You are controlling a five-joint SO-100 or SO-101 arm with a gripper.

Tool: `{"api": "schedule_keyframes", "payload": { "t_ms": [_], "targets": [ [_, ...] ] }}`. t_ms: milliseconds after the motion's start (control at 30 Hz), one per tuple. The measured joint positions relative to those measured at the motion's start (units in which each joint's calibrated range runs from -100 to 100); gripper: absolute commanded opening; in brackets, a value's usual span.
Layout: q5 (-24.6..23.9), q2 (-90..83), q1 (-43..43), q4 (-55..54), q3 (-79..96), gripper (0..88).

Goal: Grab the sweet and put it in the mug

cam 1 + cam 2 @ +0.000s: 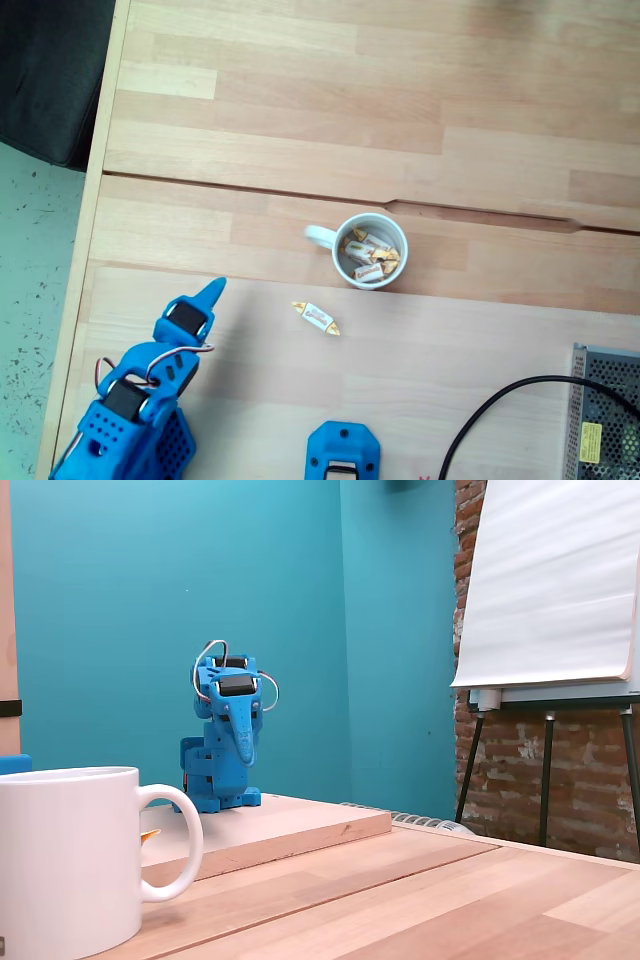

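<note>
While the sweet (pixel 316 317), white with golden twisted ends, lies beside the mug (pixel 320 237), the gripper (pixel 212 291) seems clenched.

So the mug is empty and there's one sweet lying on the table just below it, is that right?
Not quite. The mug is not empty: the top-down fixed view shows several wrapped sweets already inside it. The rest holds: one sweet lies on the table just below the mug in that view.
</note>
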Motion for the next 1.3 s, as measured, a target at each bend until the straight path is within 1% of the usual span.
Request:
{"api": "schedule_keyframes", "payload": {
  "t_ms": [133, 267, 500, 733, 900, 1133, 1300],
  "targets": [
    [0.15, 14.44, 1.03, 0.0, -8.34, 0.0],
    [0.0, 24.8, 4.21, 0.0, -15.96, 0.0],
    [0.2, 37.15, 7.83, 0.0, -22.68, 0.0],
    [0.39, 44.96, 10.34, 0.49, -23.22, 0.0],
    [0.34, 45.14, 11.23, 9.44, -25.64, 0.0],
    [0.34, 48.23, 11.23, 27.34, -40.16, 0.0],
    [0.39, 55.13, 11.23, 31.81, -48.05, 0.0]
  ]
}}
